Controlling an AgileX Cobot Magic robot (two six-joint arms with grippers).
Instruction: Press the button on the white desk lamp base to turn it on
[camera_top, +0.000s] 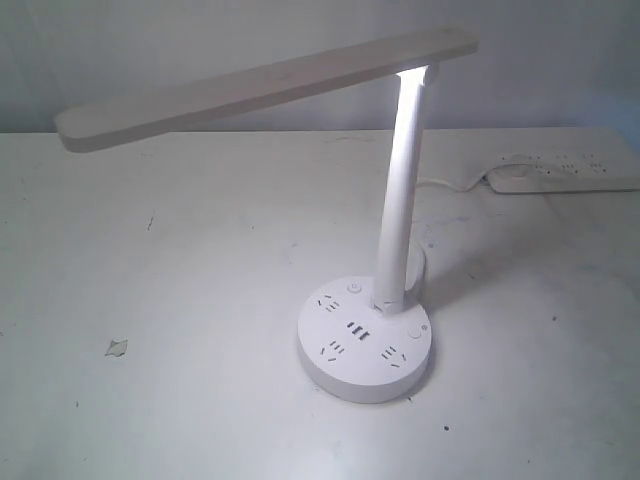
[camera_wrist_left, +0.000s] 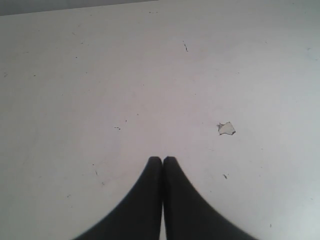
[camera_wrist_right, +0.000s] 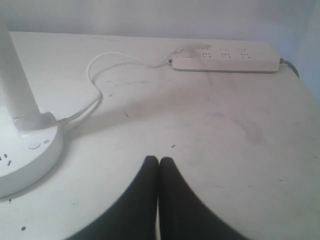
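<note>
The white desk lamp base (camera_top: 362, 345) is a thick round disc right of the table's middle. It carries sockets, dark USB slots and a slim pole (camera_top: 400, 200) up to a long flat head (camera_top: 260, 88). Bright light falls on the pole under the head. A small round button (camera_wrist_right: 34, 145) with tiny dark dots beside it sits on the base's right side, also seen as the button (camera_top: 414, 333). A second round button (camera_top: 353, 289) sits left of the pole. My right gripper (camera_wrist_right: 159, 161) is shut and empty, over bare table right of the base. My left gripper (camera_wrist_left: 162, 160) is shut and empty, over bare table.
A long white power strip (camera_top: 565, 172) lies at the back right, and the lamp's white cord (camera_wrist_right: 95, 80) loops from it to the base. A small chipped patch (camera_wrist_left: 226, 128) marks the table on the left. Neither arm shows in the exterior view.
</note>
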